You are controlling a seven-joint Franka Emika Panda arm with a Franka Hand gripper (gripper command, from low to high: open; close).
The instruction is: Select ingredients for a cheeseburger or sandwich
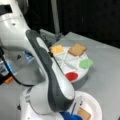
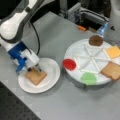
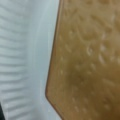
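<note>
toast slice (image 2: pixel 36 76) on plate (image 2: pixel 51 83), under end effector (image 2: pixel 34 68)

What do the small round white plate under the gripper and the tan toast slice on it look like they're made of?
The small round white plate looks like matte paper: the wrist view shows a fluted, ribbed rim. The tan square toast slice looks like moulded plastic or rubber, with a dimpled, faintly glossy surface. The gripper sits right over the slice.

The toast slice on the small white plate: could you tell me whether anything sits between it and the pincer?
Nothing visible does. The pincer is right down at the toast slice on the small white plate, and the wrist view shows only bare toast and plate rim. The patty, cheese, lettuce, tomato and second toast lie apart on the divided tray.
</note>
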